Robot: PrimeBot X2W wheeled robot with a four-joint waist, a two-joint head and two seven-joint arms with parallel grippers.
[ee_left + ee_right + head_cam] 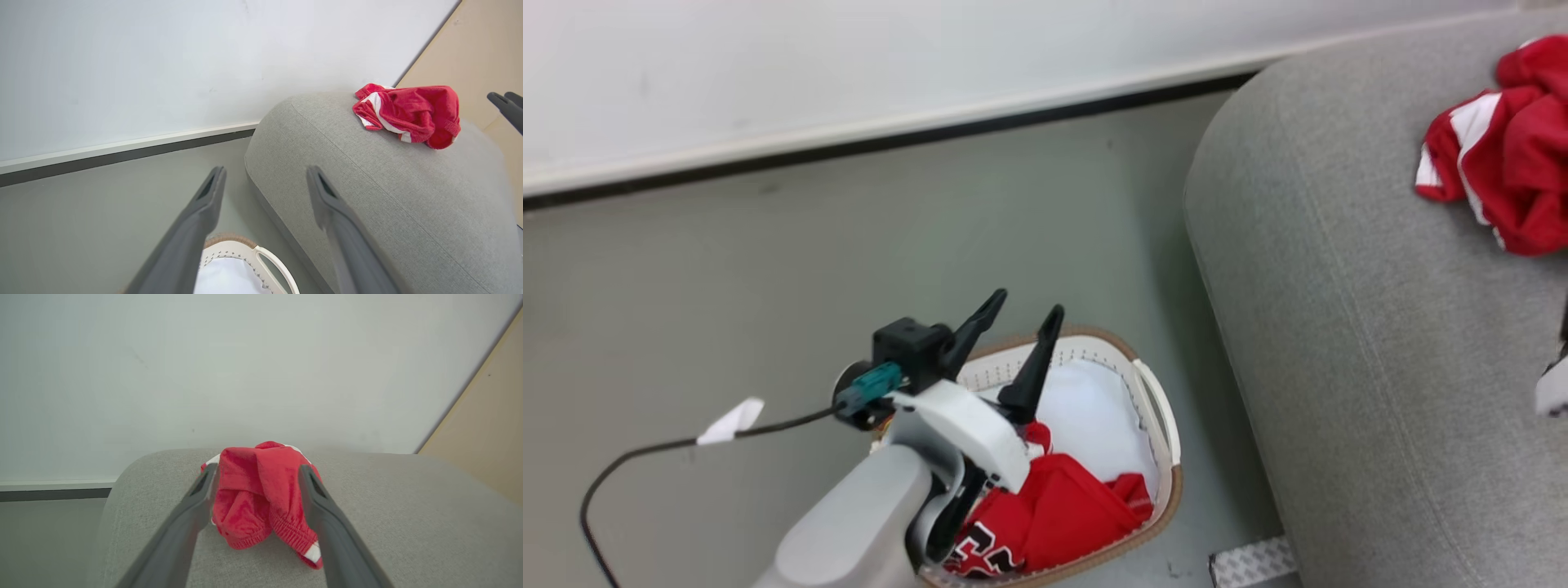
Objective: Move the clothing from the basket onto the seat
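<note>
One red garment (253, 498) lies on the seat (408, 522)

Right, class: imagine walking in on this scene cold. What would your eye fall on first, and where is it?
The bright red garment crumpled on the light-grey sofa, at the head view's upper right. Next, a red jersey with black-and-white lettering in the cream basket on the floor beside the sofa, with the left hand open above it.
</note>
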